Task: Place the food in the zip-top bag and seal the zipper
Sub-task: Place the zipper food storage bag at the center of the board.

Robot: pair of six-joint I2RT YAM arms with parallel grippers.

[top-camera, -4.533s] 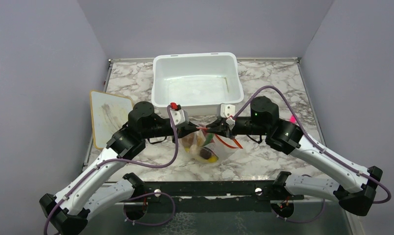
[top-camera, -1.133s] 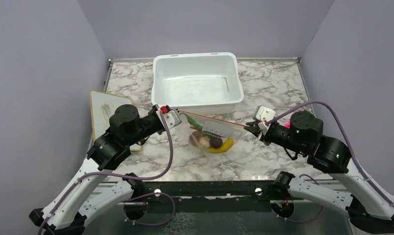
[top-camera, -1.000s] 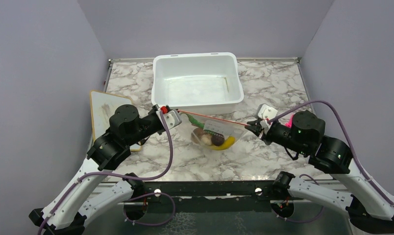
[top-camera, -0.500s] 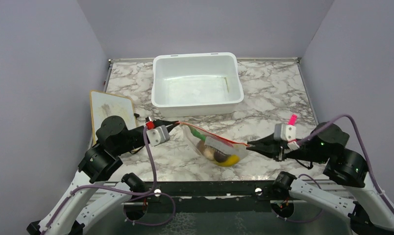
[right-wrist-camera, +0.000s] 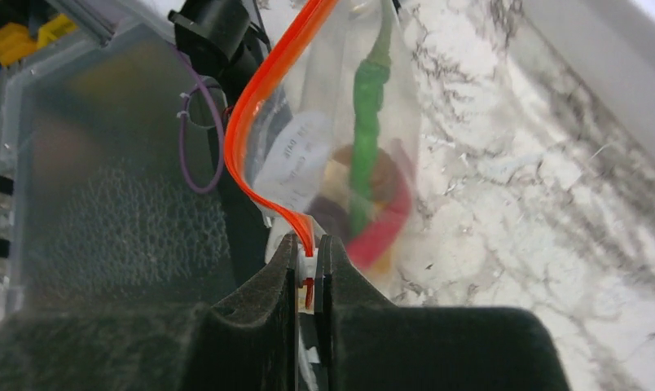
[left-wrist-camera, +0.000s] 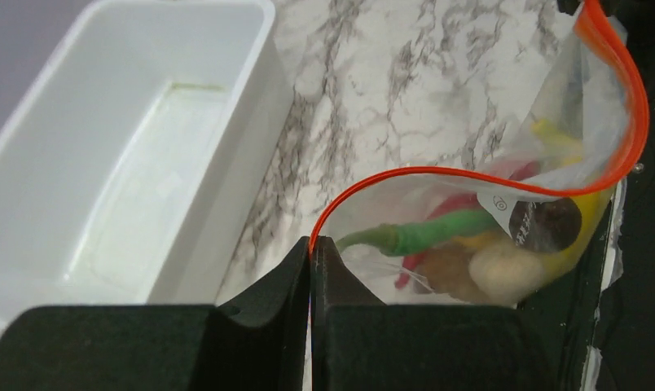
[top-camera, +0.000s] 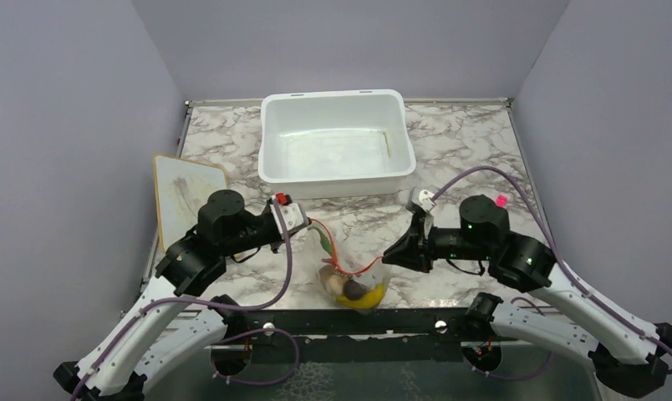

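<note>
Left gripper point(left-wrist-camera: 311, 244): jaws pressed flat together on one end of the zipper point(left-wrist-camera: 471, 175), with nothing else between them. Right gripper point(right-wrist-camera: 306, 244): jaws pinched tight on the other end of the same orange-red strip. So each arm has one corner of the bag's mouth.

Bag point(top-camera: 353, 288): slung between the two grippers at the near edge of the table point(top-camera: 458, 150), well in front of the white tub point(top-camera: 337, 180). Its belly is low by the black front rail. I cannot tell whether it rests there or hangs free.

Contents, bunched at the bottom: green pod point(left-wrist-camera: 426, 236), red chili point(right-wrist-camera: 385, 224), banana point(top-camera: 368, 294), brown ball point(left-wrist-camera: 544, 224), beige mushroom point(left-wrist-camera: 499, 273). All the food I can find is inside the bag, so loading looks done and sealing is the step in hand.

Why held this way: holding both ends keeps the mouth uppermost, so the load settles away from the zipper. The strip is slack and sags in an S-curve between the grippers. Its two lips seem to run as one band, but I cannot tell whether it is shut along its full length.

Next, probably: let go of the strip, left gripper first.
</note>
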